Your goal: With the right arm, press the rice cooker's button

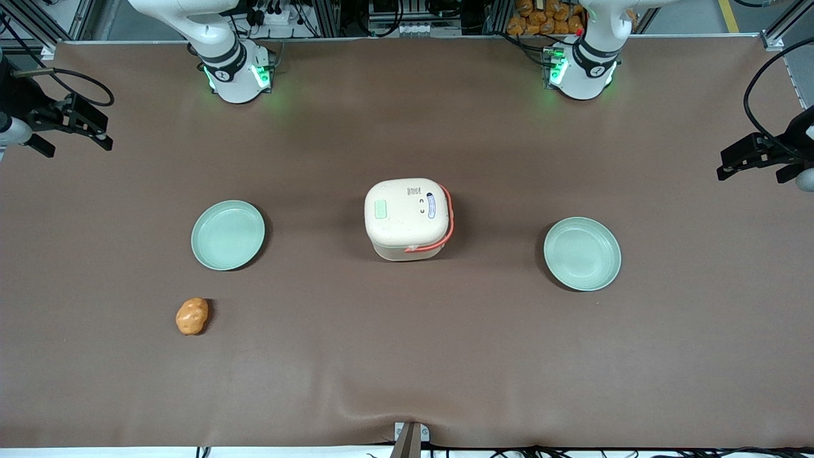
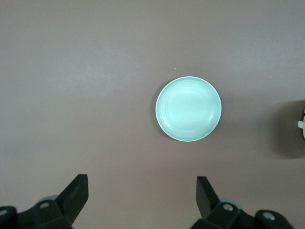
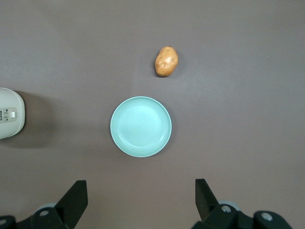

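Note:
The rice cooker (image 1: 407,218) stands at the middle of the table with its cream lid shut and its coral-orange handle lying along one side. A pale green square button (image 1: 381,209) shows on the lid. The right arm's black gripper (image 1: 79,147) hangs high over the working arm's end of the table, far from the cooker. In the right wrist view the gripper (image 3: 141,186) is open and empty above bare mat, and only an edge of the cooker (image 3: 9,119) shows.
A pale green plate (image 1: 227,235) lies between the gripper and the cooker, also seen from the right wrist (image 3: 140,126). A potato (image 1: 192,316) lies nearer the front camera than that plate. A second plate (image 1: 582,254) lies toward the parked arm's end.

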